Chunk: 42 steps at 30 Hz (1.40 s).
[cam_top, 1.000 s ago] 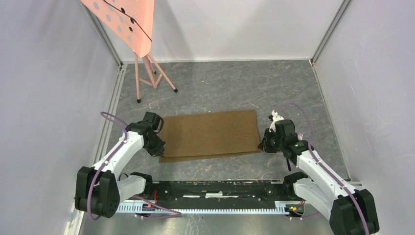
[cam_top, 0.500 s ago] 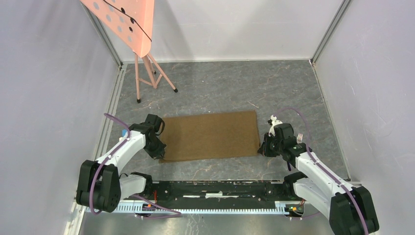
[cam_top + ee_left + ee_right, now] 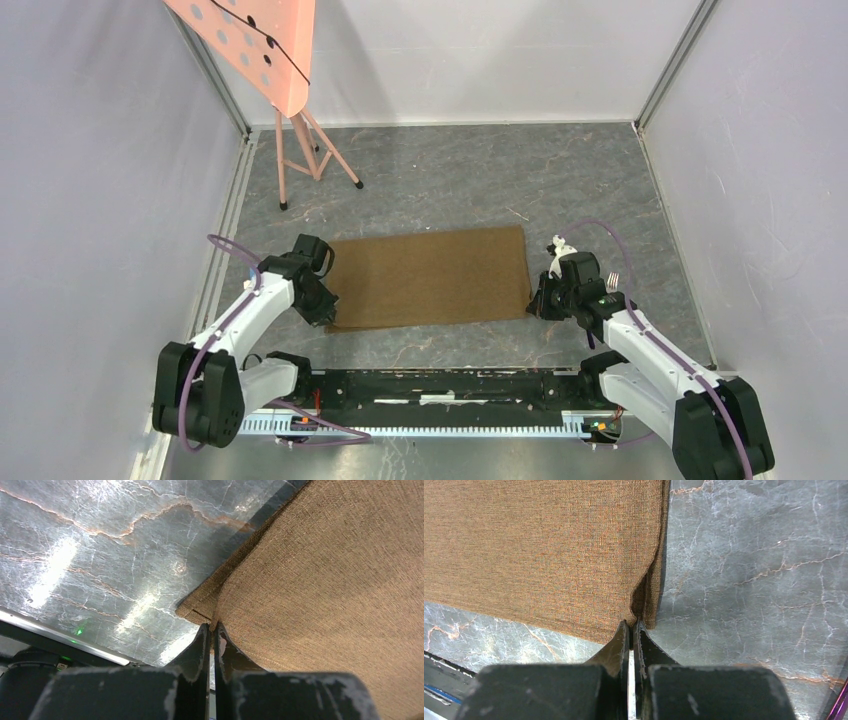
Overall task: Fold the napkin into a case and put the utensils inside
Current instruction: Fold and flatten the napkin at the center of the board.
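Now L fingers (image 3: 200,647) & R fingers (image 3: 620,642) tight on napkin (image 3: 430,275) near corners; pink stand (image 3: 255,40) far-left.

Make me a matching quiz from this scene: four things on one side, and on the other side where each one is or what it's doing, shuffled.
Things:
1. napkin
2. left tool
3. right tool
4. pink stand

Places or states:
A. standing at the far left corner of the table
B. closed on the napkin's near right corner
C. lying folded over, mid-table
D. closed on the napkin's near left corner

Pairs: 1-C, 2-D, 3-B, 4-A
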### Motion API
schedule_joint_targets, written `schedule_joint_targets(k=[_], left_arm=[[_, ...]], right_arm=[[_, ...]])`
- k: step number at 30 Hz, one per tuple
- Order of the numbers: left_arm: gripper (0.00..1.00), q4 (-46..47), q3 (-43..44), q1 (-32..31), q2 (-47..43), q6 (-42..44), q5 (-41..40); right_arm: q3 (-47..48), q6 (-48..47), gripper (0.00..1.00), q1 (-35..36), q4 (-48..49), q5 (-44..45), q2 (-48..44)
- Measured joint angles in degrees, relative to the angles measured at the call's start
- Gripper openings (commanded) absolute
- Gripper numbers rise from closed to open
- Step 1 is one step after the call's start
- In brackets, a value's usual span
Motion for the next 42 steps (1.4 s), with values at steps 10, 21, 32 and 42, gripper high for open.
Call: schedule_joint_targets(k=[10, 21, 32, 42], left_arm=[[0.02, -0.59, -0.46, 0.0, -1.25, -0.04, 0.92], [0.03, -0.55, -2.1, 0.0, -1.31, -0.07, 1.57], [0.04, 0.87, -3.13, 0.0, 0.37, -0.39, 1.57], [0.17, 1.64, -3.67, 0.0, 0.79, -0.44, 1.51]], right_arm=[[0.85, 0.11, 0.0, 0.0, -0.04, -0.04, 0.24], [2.95, 0.13, 0.0, 0.0, -0.42, -0.02, 0.22], [2.91, 0.0, 0.0, 0.0, 2.21, 0.22, 3.48], [2.91, -0.13, 0.0, 0.0, 3.08, 0.59, 3.98]])
